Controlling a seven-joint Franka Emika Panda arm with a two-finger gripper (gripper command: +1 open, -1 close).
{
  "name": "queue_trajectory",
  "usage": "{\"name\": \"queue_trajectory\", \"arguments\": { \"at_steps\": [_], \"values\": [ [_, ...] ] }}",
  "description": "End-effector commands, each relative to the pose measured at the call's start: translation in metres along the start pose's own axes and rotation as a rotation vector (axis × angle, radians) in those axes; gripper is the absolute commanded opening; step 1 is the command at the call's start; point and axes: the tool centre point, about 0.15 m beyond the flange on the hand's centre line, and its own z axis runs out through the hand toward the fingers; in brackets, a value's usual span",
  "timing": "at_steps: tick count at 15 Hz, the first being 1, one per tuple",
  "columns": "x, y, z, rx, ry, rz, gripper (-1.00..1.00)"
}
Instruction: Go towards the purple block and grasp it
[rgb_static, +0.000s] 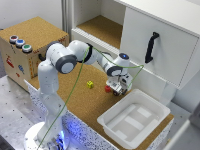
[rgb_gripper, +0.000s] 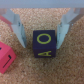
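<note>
A purple block (rgb_gripper: 43, 45) sits on cork (rgb_gripper: 40, 75) between the two fingers (rgb_gripper: 18, 27) of the gripper (rgb_gripper: 41, 31) — jaws apart, one finger on each side, neither clearly touching. Yellow-green letters mark its faces. A pink cube (rgb_gripper: 6, 56) lies just beside it — partly cut off.

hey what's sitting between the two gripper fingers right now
The purple block sits on the cork between the fingers of the open gripper, as the wrist view shows; no contact is visible yet.
</note>
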Motion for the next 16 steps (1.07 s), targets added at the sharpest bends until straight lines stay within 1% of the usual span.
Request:
{"name": "queue_trajectory", "arguments": {
  "at_steps": [1,3,6,9,12,15,16],
  "values": [
    [-0.025,-0.001,-0.014,-0.084,0.048,0.050,-1.00],
    [-0.026,0.001,-0.023,-0.061,0.057,0.057,-1.00],
    [-0.022,0.000,-0.046,-0.020,0.104,0.038,-1.00],
    [-0.021,-0.009,-0.069,-0.004,0.125,0.026,-1.00],
    [-0.024,-0.028,-0.083,0.018,0.111,0.051,-1.00],
    [-0.030,-0.057,-0.081,0.034,0.071,0.079,-1.00],
    [-0.031,-0.065,-0.080,0.041,0.068,0.091,-1.00]
  ]
}}
